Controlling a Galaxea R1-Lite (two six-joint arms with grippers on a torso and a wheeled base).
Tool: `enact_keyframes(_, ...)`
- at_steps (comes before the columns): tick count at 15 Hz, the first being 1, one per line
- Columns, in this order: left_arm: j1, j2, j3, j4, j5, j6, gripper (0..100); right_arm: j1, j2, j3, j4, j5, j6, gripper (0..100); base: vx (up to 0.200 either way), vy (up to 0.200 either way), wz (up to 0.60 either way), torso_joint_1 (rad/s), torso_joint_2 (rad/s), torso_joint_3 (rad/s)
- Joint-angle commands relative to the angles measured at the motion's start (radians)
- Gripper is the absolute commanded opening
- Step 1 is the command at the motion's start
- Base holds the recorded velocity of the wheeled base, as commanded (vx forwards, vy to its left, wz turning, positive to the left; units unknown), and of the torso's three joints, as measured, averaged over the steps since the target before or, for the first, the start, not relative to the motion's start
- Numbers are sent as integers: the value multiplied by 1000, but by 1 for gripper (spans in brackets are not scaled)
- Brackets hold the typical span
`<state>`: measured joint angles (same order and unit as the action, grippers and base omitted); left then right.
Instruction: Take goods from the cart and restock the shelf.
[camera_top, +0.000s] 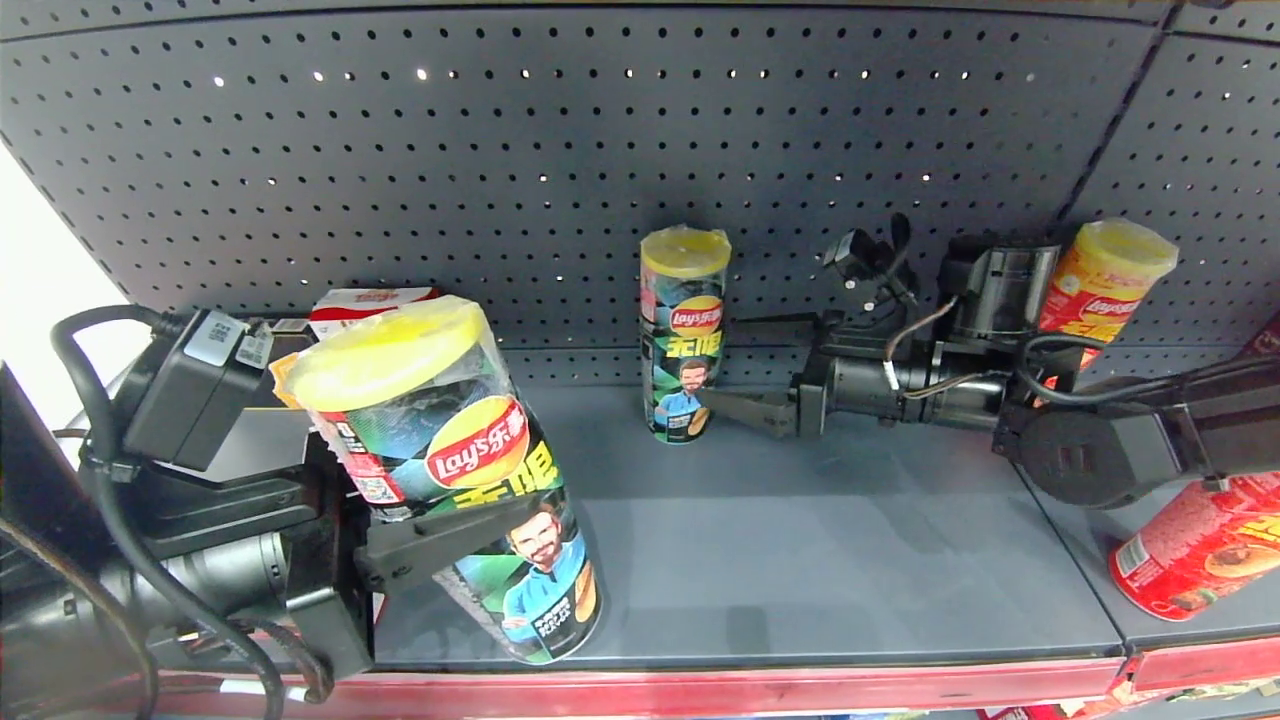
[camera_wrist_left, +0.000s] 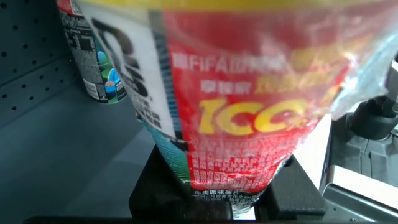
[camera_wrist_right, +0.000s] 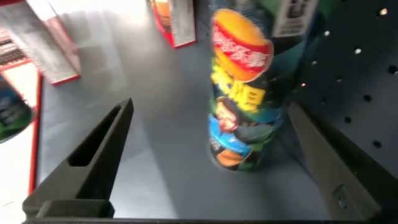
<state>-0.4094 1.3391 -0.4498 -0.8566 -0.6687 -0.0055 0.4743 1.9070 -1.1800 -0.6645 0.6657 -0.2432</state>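
Grey metal makes the shelf (camera_top: 800, 560) and the wall with holes (camera_top: 600, 150) behind it. A red and white box (camera_top: 370, 298) is mostly hidden behind the near chip can (camera_top: 440, 450). An orange can (camera_top: 1105, 275) stands behind the right arm, so its lower part is hidden. A red can (camera_top: 1200, 545) stands upright at the right, cut off by the edge.

The left gripper (camera_top: 455, 535) holds the near chip can around its middle, with the jaws tight on it. 1 jaw crosses the front and the other is hidden behind. This can leans, with its bottom at the front of the shelf. I cannot tell if it touches.

A 2nd chip can (camera_top: 684, 335) stands upright at the back of the shelf. The right gripper (camera_top: 735, 365) has its jaws wide apart, 1 on each side of this can near its bottom. The can sits closer to 1 jaw, and it is hard to tell if they touch.
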Motion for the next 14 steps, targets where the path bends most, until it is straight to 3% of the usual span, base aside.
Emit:
enact_keyframes(1, 1, 3, 2, -1, 0, -1, 0, -20, 55, -43, 2, 0, 1, 100, 0, 0, 0, 0, 0, 0)
enact_keyframes(14, 1, 5, 2, -2, 0, -1, 0, -2, 158, -116, -3, 32, 2, 100, 0, 0, 0, 0, 0, 0)
